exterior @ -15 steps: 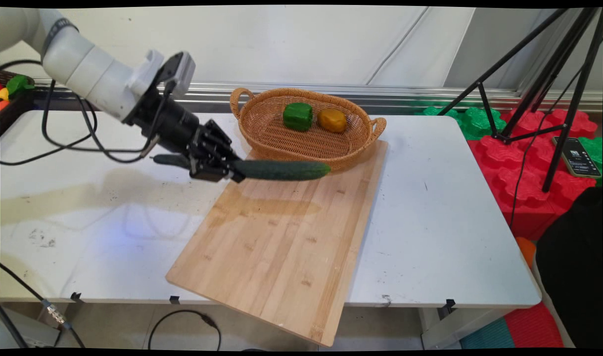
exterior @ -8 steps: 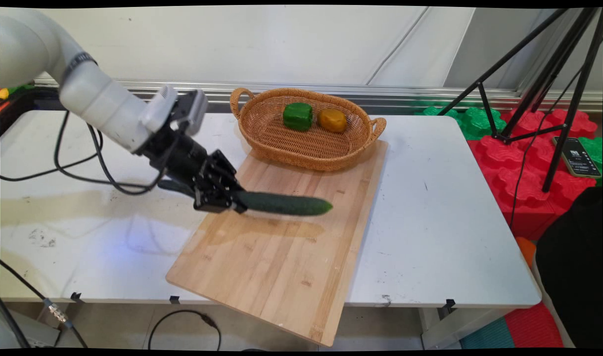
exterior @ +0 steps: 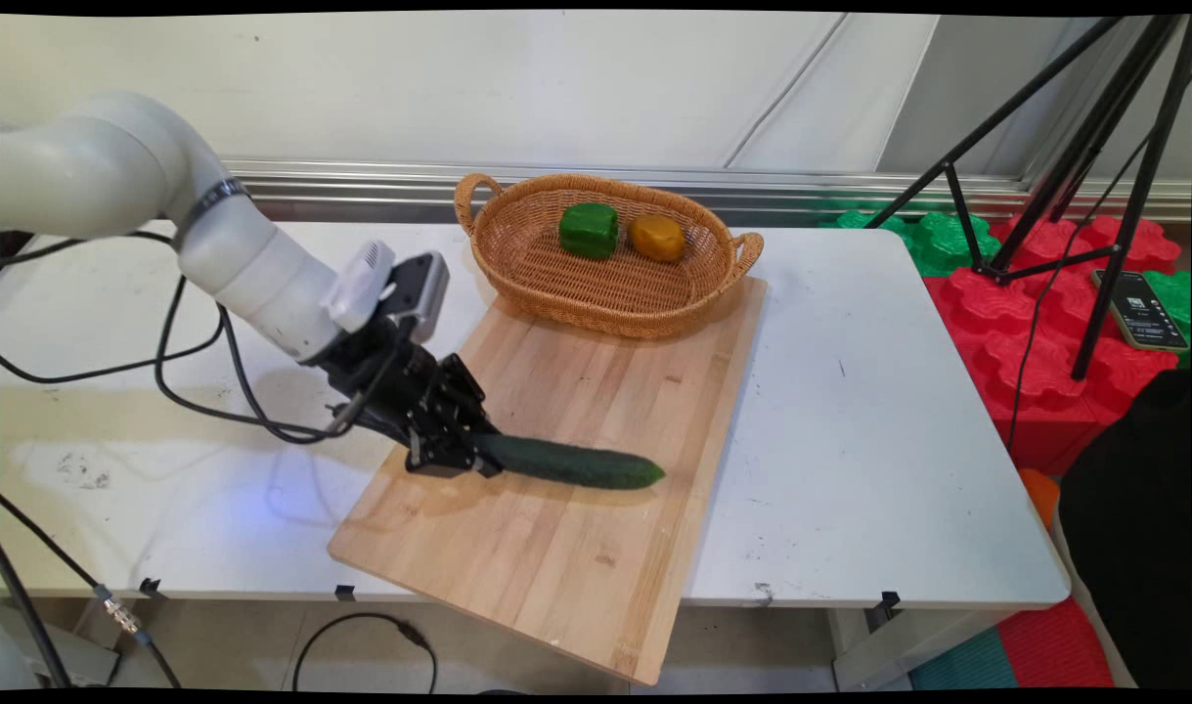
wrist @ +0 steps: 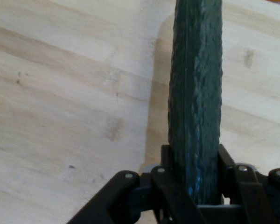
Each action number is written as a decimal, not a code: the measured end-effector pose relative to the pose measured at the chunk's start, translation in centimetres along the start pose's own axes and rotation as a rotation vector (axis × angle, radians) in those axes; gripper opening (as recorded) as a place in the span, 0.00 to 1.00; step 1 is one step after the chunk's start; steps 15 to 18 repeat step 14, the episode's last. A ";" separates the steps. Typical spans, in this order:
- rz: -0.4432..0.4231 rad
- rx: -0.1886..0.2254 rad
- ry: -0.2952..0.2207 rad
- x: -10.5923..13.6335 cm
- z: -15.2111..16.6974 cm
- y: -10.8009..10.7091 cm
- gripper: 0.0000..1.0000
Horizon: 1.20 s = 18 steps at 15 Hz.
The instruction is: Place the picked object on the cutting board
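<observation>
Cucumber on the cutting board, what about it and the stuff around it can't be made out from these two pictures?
- Main view: the cucumber's near end is hidden inside the end effector.
- Main view: whether the cucumber touches the cutting board cannot be told.
- Hand view: the cucumber's far tip is cut off by the top edge.
- Main view: the phone's screen text is too small to read.
</observation>
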 end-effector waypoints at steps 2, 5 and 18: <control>-0.004 -0.004 -0.004 0.0 0.9 0.1 0.00; -0.012 -0.006 -0.007 -0.1 2.0 0.2 0.00; -0.025 -0.005 -0.014 -0.8 4.0 0.0 1.00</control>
